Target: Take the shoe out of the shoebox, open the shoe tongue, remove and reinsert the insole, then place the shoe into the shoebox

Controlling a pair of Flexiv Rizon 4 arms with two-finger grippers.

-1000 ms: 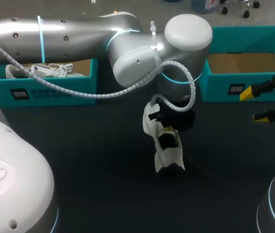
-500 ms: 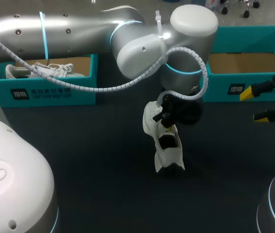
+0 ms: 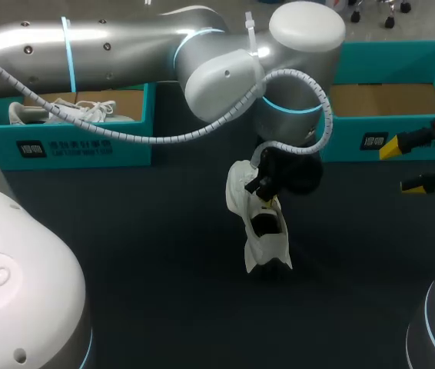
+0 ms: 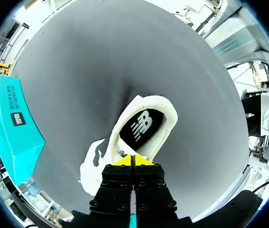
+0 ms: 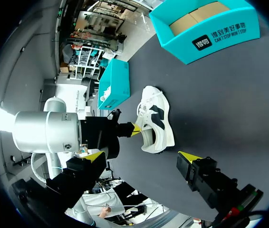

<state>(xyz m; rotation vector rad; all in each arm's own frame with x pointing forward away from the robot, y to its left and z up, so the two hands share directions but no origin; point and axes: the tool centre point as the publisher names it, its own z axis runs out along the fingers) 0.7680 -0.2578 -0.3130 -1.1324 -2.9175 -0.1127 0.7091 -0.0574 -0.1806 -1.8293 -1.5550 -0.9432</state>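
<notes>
White sneaker (image 3: 267,247) is out of the box and sits on the dark table (image 3: 148,254) at centre, toe toward 11 o'clock. The take-out step looks done.

Left gripper (image 4: 131,160) is at the shoe's collar with its jaws narrow and the yellow tips pressed together. Can't tell whether a sliver of tongue or insole is pinched between them. The dark insole (image 4: 141,127) lies inside the shoe, seen through the opening. My guess is we're at the tongue or insole stage, but I can't judge whether the insole has been out and back in. Putting the shoe back in the box is clearly left to do.

Right gripper (image 3: 403,165) hangs at 3 o'clock from the shoe, well apart from it, fingers spread wide, holding nothing.

Teal shoebox (image 3: 402,140) at 2 o'clock is open and only its brown cardboard floor shows. It's likely the target. Second teal box (image 3: 79,144) at 10 o'clock holds another white shoe (image 3: 71,112).

Writing: dark print and a small dark badge on both box fronts, and a white logo on the insole. None read off here.
</notes>
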